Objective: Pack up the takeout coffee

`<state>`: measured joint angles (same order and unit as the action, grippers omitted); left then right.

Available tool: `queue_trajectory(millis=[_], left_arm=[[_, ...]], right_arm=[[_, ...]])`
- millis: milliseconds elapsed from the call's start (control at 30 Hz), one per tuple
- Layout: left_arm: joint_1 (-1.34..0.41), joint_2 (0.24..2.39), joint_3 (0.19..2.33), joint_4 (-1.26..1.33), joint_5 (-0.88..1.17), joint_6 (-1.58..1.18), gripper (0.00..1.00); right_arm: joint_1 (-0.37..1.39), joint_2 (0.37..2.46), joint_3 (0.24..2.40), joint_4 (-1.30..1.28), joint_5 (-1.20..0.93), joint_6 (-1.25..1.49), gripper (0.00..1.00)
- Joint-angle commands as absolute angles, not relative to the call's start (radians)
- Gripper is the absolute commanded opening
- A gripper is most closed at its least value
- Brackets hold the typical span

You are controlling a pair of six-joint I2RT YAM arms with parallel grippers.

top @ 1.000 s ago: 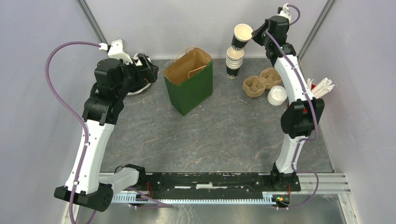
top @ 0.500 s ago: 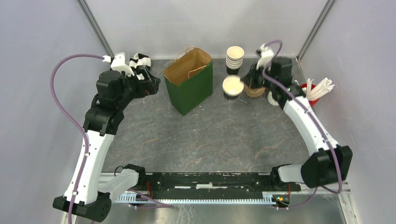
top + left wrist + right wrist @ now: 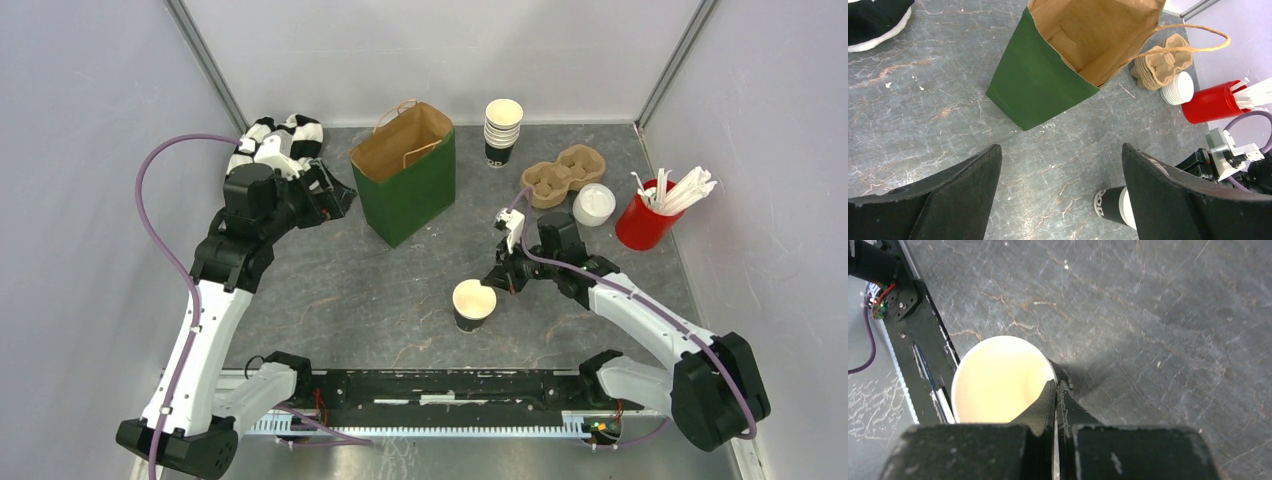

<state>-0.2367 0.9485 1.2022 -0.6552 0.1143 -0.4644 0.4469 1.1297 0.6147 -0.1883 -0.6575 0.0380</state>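
Note:
A dark paper cup (image 3: 473,303) with a cream inside and no lid stands upright at the front middle of the table. My right gripper (image 3: 497,281) is shut on its right rim, one finger inside and one outside; the right wrist view shows the cup (image 3: 993,377) pinched at the fingertips (image 3: 1055,390). I cannot tell whether the cup touches the table. A stack of the same cups (image 3: 503,130) stands at the back. White lids (image 3: 594,203) lie stacked at the right. My left gripper (image 3: 335,195) is open and empty, left of the green paper bag (image 3: 405,175); the left wrist view shows the gripper (image 3: 1060,147), the bag (image 3: 1043,85) and the held cup (image 3: 1110,205).
A cardboard cup carrier (image 3: 560,175) lies by the lids. A red cup of white stirrers (image 3: 640,222) stands at the far right. A black-and-white striped thing (image 3: 285,135) lies at the back left. The bag stands open, handles up.
My right arm has carried one cup from above the back stack down to the front middle of the table. My left arm has shifted slightly toward the bag.

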Motion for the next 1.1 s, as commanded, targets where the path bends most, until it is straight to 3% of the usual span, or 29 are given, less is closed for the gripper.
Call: queue_trajectory(millis=[0, 67, 133, 267, 333, 433, 567, 800, 967, 1067], left_arm=[[-0.232, 0.935, 1.207, -0.618, 0.153, -0.511, 0.94], [-0.232, 0.933, 1.209, -0.618, 0.153, -0.509, 0.94], [-0.232, 0.929, 1.206, -0.618, 0.153, -0.509, 0.94], [-0.232, 0.922, 1.2, -0.618, 0.153, -0.509, 0.94], [-0.232, 0.92, 1.2, -0.619, 0.153, -0.505, 0.94], [-0.232, 0.921, 1.201, -0.619, 0.152, -0.498, 0.94], [-0.232, 0.926, 1.209, -0.621, 0.153, -0.488, 0.94], [-0.232, 0.954, 1.233, -0.625, 0.173, -0.466, 0.95], [-0.232, 0.988, 1.268, -0.645, 0.189, -0.438, 0.95], [-0.232, 1.009, 1.294, -0.66, 0.189, -0.414, 0.95]], right_arm=[[0.457, 1.088, 0.614, -0.062, -0.67, 0.048, 0.0], [0.461, 1.075, 0.617, -0.061, -0.661, 0.06, 0.0], [0.468, 1.076, 0.631, -0.085, -0.648, 0.059, 0.06], [0.472, 1.074, 0.661, -0.13, -0.624, 0.061, 0.34], [0.472, 1.075, 0.71, -0.173, -0.59, 0.056, 0.42], [0.451, 1.097, 0.823, -0.319, -0.372, 0.042, 0.55], [0.287, 1.215, 0.982, -0.494, -0.073, 0.079, 0.63], [0.136, 1.522, 1.22, -0.548, 0.217, 0.009, 0.64], [0.065, 1.673, 1.315, -0.514, 0.191, -0.035, 0.53], [0.045, 1.739, 1.36, -0.498, 0.205, -0.029, 0.53]])
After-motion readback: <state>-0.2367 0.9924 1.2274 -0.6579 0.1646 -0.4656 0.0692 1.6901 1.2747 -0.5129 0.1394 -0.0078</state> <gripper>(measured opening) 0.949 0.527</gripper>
